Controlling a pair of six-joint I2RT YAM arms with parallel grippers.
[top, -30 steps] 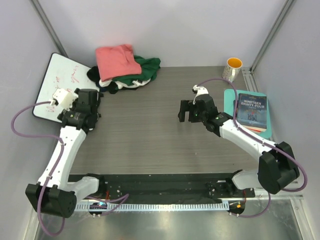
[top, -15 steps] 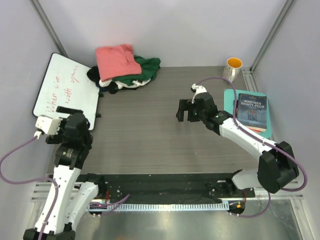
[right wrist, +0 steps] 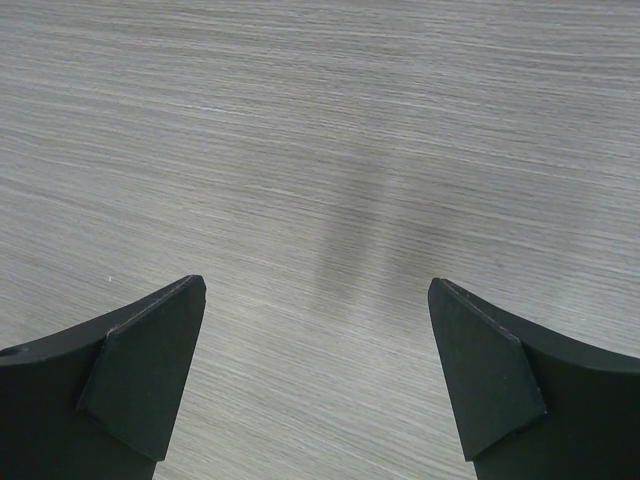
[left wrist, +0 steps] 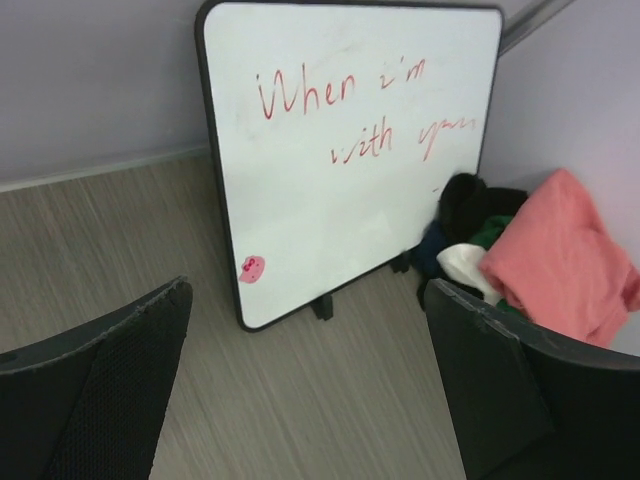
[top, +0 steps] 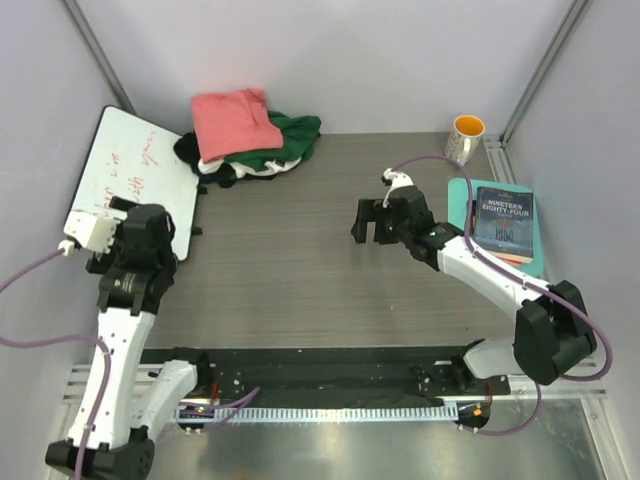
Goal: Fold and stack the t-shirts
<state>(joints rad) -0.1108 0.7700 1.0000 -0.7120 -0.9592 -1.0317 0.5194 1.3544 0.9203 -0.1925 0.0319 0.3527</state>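
Folding not begun: the soft cloth t-shirts [top: 250, 140], salmon-pink on top, lie heaped at the far-left corner of the grey wood-grain table [top: 300, 280]. Left gripper [left wrist: 308, 300] and right gripper [right wrist: 315, 290] stand spread and empty, well apart from the heap. The next move likely calls for a reach to lift the top one.

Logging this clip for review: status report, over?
Left gripper open, facing whiteboard. Right gripper open, over bare table. T-shirts heaped unfolded at far edge, salmon-pink on top. Whiteboard stands close beside heap.

We see soft, matt cloth t-shirts [top: 245, 135], a matt grey wood-grain table [top: 300, 270], and a smooth whiteboard [left wrist: 340, 200] with a dark plastic-looking rim.
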